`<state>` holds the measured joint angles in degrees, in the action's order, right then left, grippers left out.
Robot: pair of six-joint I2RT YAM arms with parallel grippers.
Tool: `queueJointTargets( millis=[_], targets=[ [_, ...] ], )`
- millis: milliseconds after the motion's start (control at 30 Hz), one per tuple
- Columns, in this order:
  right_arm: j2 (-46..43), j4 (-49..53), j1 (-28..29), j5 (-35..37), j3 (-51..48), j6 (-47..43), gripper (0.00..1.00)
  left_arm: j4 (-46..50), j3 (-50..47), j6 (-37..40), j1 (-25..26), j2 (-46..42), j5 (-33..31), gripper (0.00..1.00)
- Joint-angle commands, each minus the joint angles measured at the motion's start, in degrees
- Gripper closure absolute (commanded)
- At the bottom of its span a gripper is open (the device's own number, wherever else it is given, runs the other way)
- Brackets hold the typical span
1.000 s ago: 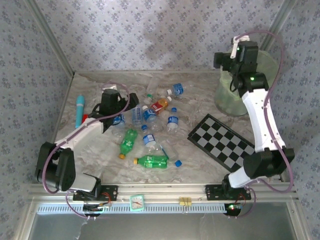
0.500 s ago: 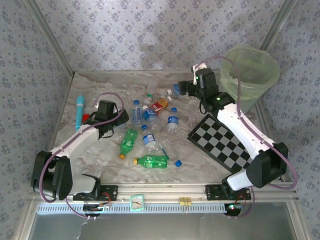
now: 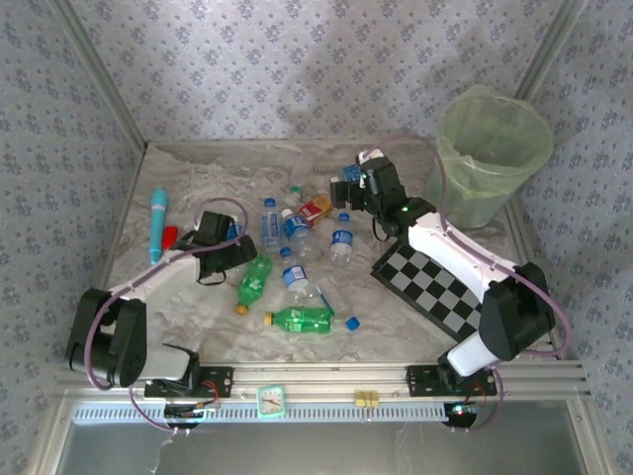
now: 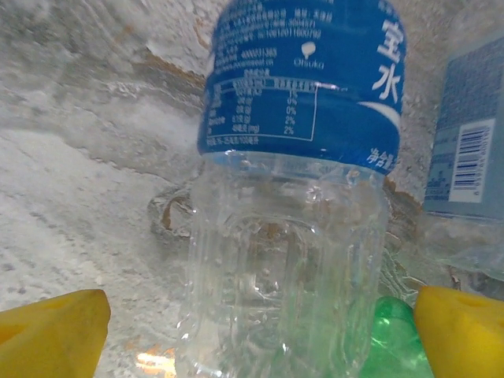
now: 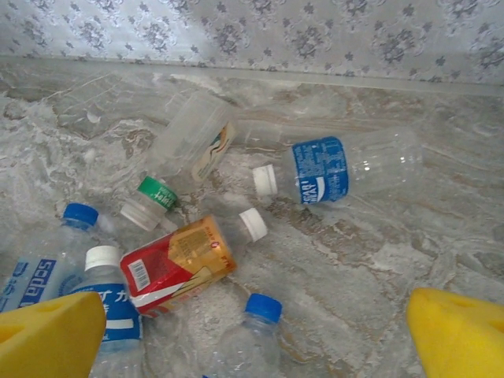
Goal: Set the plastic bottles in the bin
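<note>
**Both claws spread over the bottle heap, nothing pinched yet**

Top external: The left claw point(image 3: 240, 255) sits low at the near-left fringe of the plastic bottles point(image 3: 297, 233), and the right claw point(image 3: 346, 186) is over their far side. The bin point(image 3: 465, 203) stands well apart, behind and to the right of the right claw, beyond the checkerboard point(image 3: 435, 282). From here the arm bodies hide how wide either claw stands.

Left wrist: The yellow fingertips point(image 4: 51, 331) are spread, with a clear blue-labelled bottle point(image 4: 295, 197) between them, running away from the claw and touched on neither side. I would close on the ribbed body rather than the label end, and slowly, since thin plastic is likely to buckle and slip. A green bottle point(image 4: 394, 342) just inside the right fingertip could be caught too. The clear bottle's cap and base are cut off.

Right wrist: This claw is also spread and holds nothing. A red-orange labelled bottle point(image 5: 177, 264) lies ahead and to its left, and a blue-capped bottle point(image 5: 256, 331) lies nearly between the fingertips, its lower part cut off. It should settle on one target before descending. The clear bodies are hard to tell from the pale surface point(image 5: 354, 276).
</note>
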<state>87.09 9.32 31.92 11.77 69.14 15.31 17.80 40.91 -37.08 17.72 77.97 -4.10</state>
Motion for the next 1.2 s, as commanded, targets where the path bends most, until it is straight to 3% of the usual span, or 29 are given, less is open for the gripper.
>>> queueJointTargets(
  millis=[0,267,767,1000,1167],
  targets=[
    [0.8,-1.1,0.5,0.2,-0.2,1.7,0.00,-1.8,0.7,0.0,-0.1,1.9,2.0,0.03],
    [-0.6,-4.0,0.5,-0.5,-2.5,0.6,0.00,-4.4,0.9,0.2,-0.1,5.8,3.2,0.14],
    [-0.3,-3.9,0.5,-1.2,-2.6,1.1,0.00,-5.6,1.1,0.9,0.0,6.3,3.1,0.46],
    [-0.6,-4.9,0.4,-4.0,-2.9,1.7,0.00,-5.8,0.6,2.5,-0.1,0.1,0.7,0.51],
    [-0.6,-7.7,-0.1,-12.9,-2.5,1.0,0.00,-12.3,0.5,4.5,0.0,-4.8,4.9,0.51]
  ],
)
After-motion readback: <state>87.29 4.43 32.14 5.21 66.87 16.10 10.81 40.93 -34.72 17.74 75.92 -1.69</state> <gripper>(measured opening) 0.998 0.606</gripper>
